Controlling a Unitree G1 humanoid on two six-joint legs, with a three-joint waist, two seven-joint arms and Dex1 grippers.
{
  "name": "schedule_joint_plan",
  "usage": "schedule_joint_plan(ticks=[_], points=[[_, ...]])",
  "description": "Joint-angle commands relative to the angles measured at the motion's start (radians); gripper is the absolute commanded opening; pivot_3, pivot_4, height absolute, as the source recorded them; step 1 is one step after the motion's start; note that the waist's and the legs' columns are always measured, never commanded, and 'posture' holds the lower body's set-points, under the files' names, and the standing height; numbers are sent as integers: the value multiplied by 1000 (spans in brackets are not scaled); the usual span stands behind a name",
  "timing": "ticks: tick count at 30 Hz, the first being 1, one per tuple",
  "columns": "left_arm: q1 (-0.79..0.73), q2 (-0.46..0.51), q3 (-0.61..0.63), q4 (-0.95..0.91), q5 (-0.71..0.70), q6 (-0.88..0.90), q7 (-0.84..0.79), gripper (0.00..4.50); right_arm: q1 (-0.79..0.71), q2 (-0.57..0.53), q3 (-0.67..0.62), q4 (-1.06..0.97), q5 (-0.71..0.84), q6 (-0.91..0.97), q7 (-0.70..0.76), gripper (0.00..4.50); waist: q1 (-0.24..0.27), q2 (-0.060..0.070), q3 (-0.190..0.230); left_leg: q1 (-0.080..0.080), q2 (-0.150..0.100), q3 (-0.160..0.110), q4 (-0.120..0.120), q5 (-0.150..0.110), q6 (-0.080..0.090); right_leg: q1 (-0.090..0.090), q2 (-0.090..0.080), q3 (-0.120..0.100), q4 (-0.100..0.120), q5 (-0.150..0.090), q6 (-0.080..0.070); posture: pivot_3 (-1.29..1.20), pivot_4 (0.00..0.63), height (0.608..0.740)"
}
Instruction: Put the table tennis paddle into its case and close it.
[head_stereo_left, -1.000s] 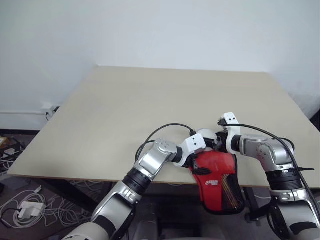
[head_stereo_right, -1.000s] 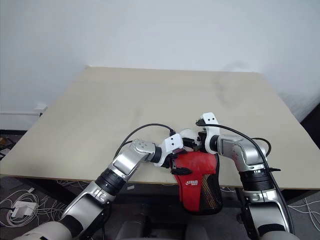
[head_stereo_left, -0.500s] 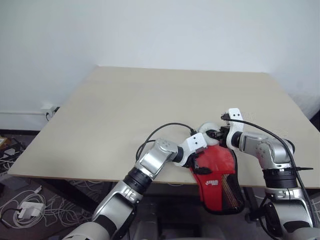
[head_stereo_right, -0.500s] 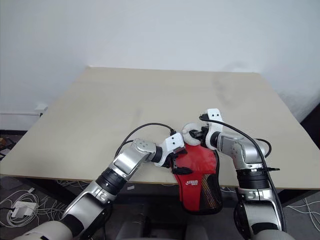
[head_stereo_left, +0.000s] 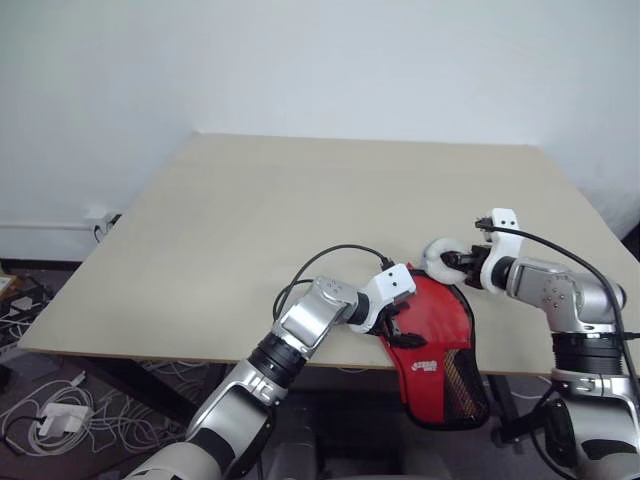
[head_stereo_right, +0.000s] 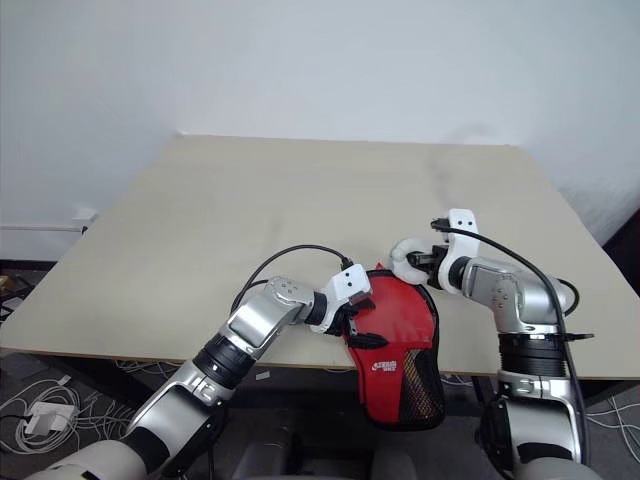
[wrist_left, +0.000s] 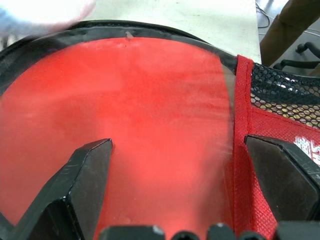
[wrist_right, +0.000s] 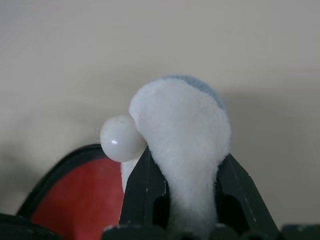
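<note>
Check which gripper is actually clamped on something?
The right gripper: its fingers pinch a white fluffy tag beside the red case. The left gripper has its fingers spread wide over the case, closed on nothing.

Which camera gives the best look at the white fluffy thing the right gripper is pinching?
The right wrist view: the fluffy piece sits close up between the right gripper fingers, with a white bead beside it. The eye views show it small, as a white loop by the case. The left wrist view catches a blur.
</note>
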Motion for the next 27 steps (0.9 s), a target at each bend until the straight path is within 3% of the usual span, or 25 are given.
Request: schedule_joint_plan(ticks=[1,7,11,17,22,27], points=[[27,10,-50,54,3,50,-12,4500,-20,-105,-5,-57,0,-9,65,429,0,0,0,0,0,0,0,0,0,0,0,0,0,0,0,0,0,740],[23,1,-53,62,1,54,-10,4500,43,-282,73,-130,0,-16,218,380,6,1,0,0,0,0,0,0,0,0,0,0,-1,-3,4,0,0,740],[21,-7,-52,69,-2,57,-9,4500,189,-445,126,-212,-21,-74,353,378,14,1,0,-1,-1,0,0,-1,0,0,-1,0,-2,-3,5,0,0,740],[23,-16,-56,71,-5,56,-8,4500,346,-570,157,-237,-104,-190,393,377,11,2,-1,0,-1,0,5,-3,3,3,-1,0,-3,-4,6,0,0,740],[24,-19,-58,71,-5,56,-10,4500,469,-590,42,-319,-56,-231,451,373,13,2,-2,0,-1,0,7,-5,4,4,-1,0,-3,-4,7,0,0,740],[19,-23,-57,79,-6,55,-12,4500,695,-613,-63,-377,-70,-411,580,356,9,2,-2,0,-1,-1,12,-8,5,8,-1,-1,-4,-6,9,0,0,740]])
